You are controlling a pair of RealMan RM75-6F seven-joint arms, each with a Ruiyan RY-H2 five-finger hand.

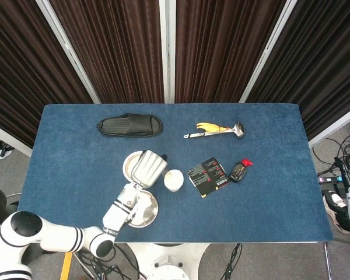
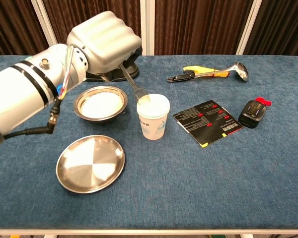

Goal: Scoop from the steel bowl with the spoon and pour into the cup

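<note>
While the spoon (image 2: 134, 88) hangs steeply tilted with its bowl at the near rim of the paper cup (image 2: 153, 116), the pour looks under way, though I cannot tell whether any powder is leaving it. The left hand (image 2: 105, 43) holds the handle from above, its fingers curled tight around it, knuckles toward the chest camera. The steel bowl (image 2: 100, 104), full of pale powder, sits just beside the cup on its left, with an empty steel plate (image 2: 91, 162) nearer the table edge. To do this well, I'd say the spoon's tip should stay inside the rim and roll slowly, since the light cup could tip if nudged. Further off lie a black slipper (image 1: 130, 125), a ladle with a black handle beside a yellow object, a black booklet (image 2: 205, 122) and a small black bottle with a red cap (image 2: 253, 113), all on the blue table (image 2: 213, 188). The right hand is out of sight in the chest view but shows at the right edge of the head view
</note>
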